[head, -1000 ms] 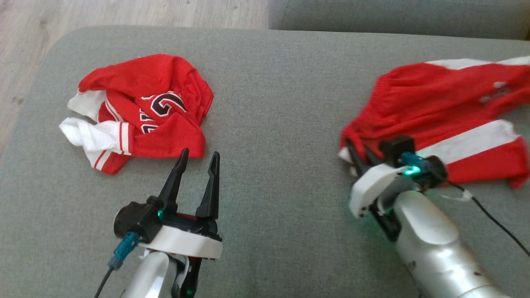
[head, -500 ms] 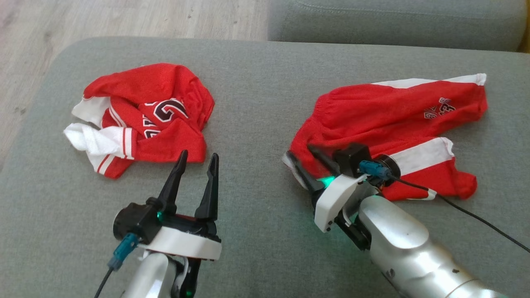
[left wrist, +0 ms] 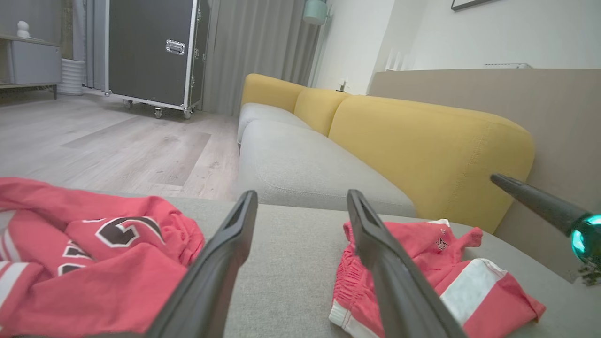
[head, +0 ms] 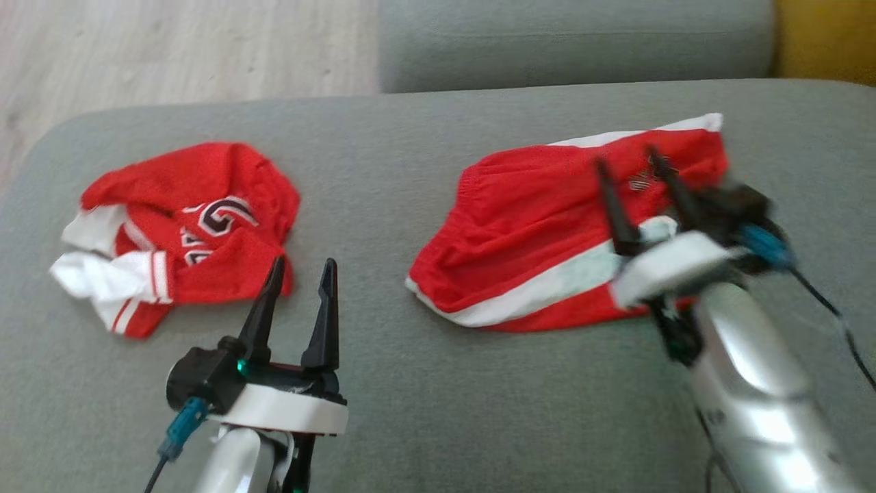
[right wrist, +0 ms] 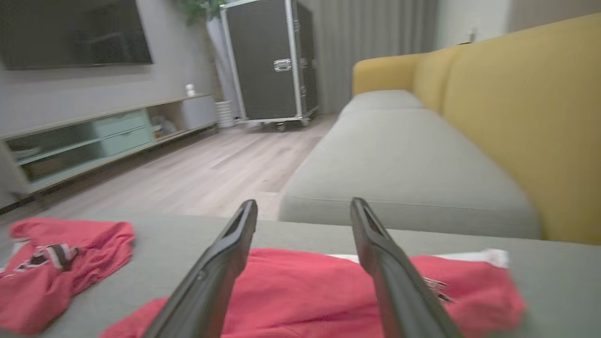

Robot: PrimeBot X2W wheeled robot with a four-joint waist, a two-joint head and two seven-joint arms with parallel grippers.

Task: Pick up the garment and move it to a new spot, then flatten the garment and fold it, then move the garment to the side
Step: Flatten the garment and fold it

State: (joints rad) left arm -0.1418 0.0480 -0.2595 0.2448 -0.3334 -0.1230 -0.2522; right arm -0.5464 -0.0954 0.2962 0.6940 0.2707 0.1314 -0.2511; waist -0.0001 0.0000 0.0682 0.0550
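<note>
The garment, red shorts with a white stripe, lies loosely doubled over on the right half of the grey sofa seat. My right gripper hovers open above its right part, blurred by motion, with nothing between its fingers. The right wrist view looks along the right gripper, with the shorts below it. My left gripper stands open near the front left, apart from the cloth. In the left wrist view, the shorts lie at the right, partly behind the left gripper's right finger.
A crumpled red and white jersey lies on the left of the seat, just beyond my left gripper. Another grey cushion sits behind, with a yellow backrest to the right. Wooden floor lies past the seat's left edge.
My right gripper has opened, let go of the shorts' edge and risen to the right above them. The head camera has turned. The left gripper has stayed put.
</note>
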